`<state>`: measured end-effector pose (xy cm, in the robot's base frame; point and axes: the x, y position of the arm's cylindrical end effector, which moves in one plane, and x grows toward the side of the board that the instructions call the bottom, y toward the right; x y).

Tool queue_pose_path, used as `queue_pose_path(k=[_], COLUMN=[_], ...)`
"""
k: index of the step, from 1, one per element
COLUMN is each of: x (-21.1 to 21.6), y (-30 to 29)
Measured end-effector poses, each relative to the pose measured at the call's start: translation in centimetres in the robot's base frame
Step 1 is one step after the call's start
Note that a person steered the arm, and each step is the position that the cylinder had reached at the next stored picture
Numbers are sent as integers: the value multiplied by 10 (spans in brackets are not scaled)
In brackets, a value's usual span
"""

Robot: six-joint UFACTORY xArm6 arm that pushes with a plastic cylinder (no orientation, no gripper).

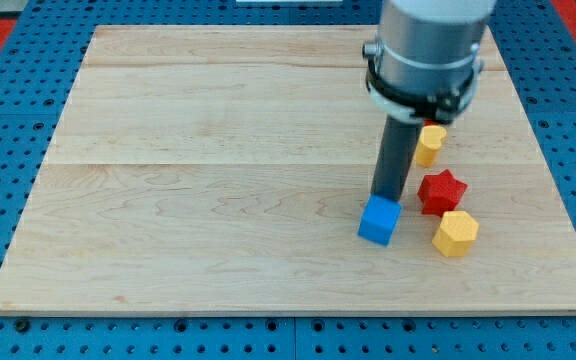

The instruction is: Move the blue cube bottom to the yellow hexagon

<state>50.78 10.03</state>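
Observation:
A blue cube (379, 220) sits on the wooden board (218, 180) toward the view's lower right. A yellow hexagon (455, 233) lies just to its right, with a small gap between them. My tip (386, 197) stands right at the cube's top edge, touching or nearly touching it. The rod rises from there to the grey arm body (428, 45) at the view's top.
A red star-shaped block (441, 191) lies just above the yellow hexagon. A second yellow block (429, 144), partly hidden by the arm, lies above the red one. The board's right edge is close to these blocks. Blue pegboard (8, 120) surrounds the board.

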Motion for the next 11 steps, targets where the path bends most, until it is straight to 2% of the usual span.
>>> queue_pose_path(k=[1, 2, 3, 4, 6, 7, 9, 11], x=[27, 34, 20, 31, 63, 71, 81, 81], y=[-9, -16, -65, -100, -85, -39, 25, 41])
